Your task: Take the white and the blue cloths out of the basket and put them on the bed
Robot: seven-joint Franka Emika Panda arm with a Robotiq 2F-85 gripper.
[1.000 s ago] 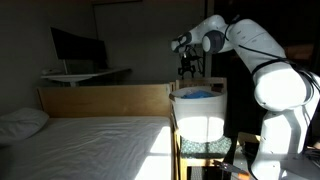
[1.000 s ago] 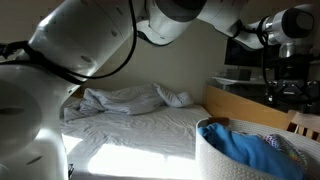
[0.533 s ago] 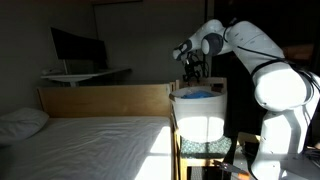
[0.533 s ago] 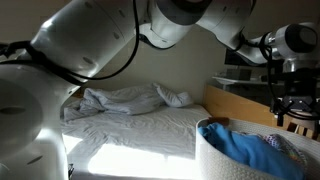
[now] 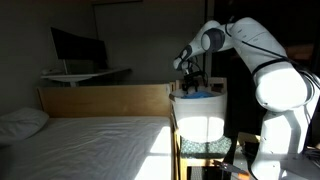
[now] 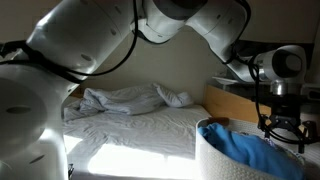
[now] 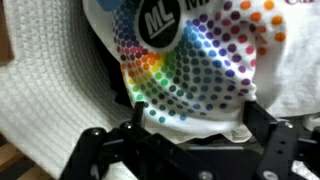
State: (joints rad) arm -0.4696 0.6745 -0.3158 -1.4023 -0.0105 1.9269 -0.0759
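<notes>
Gripper (image 6: 283, 128) wide open, empty, hovering over mouth of tall white fabric basket (image 5: 198, 118). Inside basket: soft white cloth with rainbow dots (image 7: 190, 60), bright blue cloth (image 6: 245, 150). Both probably light, floppy; you'd best pinch raised fold.

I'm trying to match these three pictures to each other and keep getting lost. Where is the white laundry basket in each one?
In an exterior view: the basket stands right of centre, beside the wooden end board.
In an exterior view: it fills the bottom right corner, with the blue cloth inside.
Wrist view: probably the white ribbed wall on the left.
Shared landmark: the open gripper, just above the basket.
</notes>
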